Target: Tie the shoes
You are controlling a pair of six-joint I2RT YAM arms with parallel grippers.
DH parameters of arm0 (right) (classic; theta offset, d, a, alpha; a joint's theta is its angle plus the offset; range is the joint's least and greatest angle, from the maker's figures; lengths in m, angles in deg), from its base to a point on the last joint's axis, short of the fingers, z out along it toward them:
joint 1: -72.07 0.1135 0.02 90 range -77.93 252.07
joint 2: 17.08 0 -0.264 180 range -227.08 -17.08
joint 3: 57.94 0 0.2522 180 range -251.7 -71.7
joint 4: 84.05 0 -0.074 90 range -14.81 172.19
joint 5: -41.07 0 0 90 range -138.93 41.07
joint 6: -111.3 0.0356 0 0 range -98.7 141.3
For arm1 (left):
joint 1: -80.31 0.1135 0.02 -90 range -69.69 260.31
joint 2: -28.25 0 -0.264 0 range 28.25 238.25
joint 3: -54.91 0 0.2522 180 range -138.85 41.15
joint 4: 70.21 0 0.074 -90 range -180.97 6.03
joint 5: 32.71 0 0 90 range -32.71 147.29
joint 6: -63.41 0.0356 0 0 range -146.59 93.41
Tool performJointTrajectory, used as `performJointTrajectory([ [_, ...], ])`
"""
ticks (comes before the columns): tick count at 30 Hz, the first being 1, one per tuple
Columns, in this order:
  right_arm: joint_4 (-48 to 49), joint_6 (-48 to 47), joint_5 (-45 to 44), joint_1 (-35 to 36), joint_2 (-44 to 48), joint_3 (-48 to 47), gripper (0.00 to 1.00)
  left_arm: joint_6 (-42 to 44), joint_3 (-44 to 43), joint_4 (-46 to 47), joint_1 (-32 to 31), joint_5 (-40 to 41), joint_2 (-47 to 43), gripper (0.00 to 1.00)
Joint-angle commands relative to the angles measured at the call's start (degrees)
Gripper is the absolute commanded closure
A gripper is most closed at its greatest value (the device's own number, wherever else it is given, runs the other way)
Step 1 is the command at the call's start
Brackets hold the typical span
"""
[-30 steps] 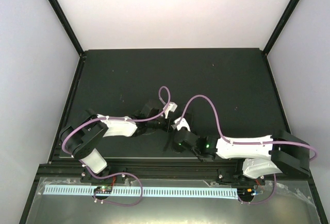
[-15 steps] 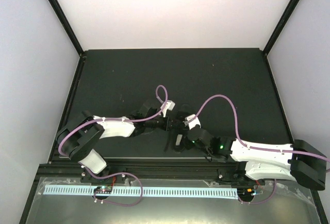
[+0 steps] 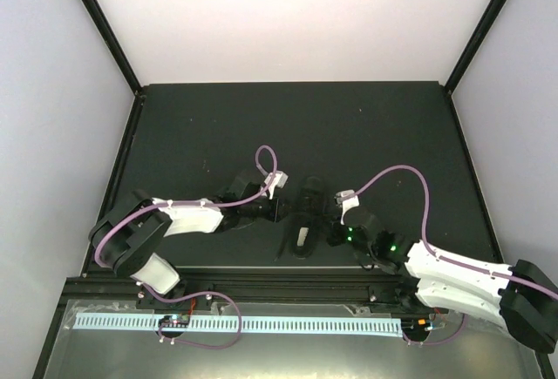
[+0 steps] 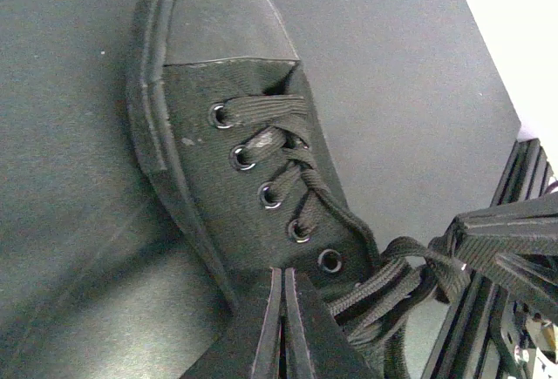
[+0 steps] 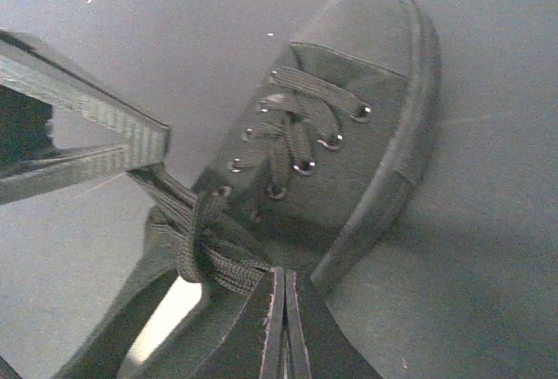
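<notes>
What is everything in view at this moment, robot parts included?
shoe: one, all black, on the table between the grippers, toe away from the arm bases
laces: one set, black, threaded through the eyelets, ends bunched at the shoe's opening
table: one, black, under everything
perforated strip: one, pale, along the near edge
cables: two, purple, looping over the arms
left gripper: one, black, left of the shoe, shut on laces
right gripper: one, black, right of the shoe, shut on laces

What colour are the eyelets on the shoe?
Silvery eyelets on an all-black shoe; left wrist view shows them best.
</notes>
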Motion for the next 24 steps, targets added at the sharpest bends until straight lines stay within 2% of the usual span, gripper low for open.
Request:
performJointTrajectory([
  [1,1.4,2.62,3.52,-3.18,1.71,1.94,0.98,1.41,1.08,-1.19,1.21,2.81,-2.04,0.98],
  [24,-2.72,5.6,5.22,-11.09,5.26,4.45,0.98,2.56,7.19,-2.62,6.51,5.95,-8.6,0.98],
])
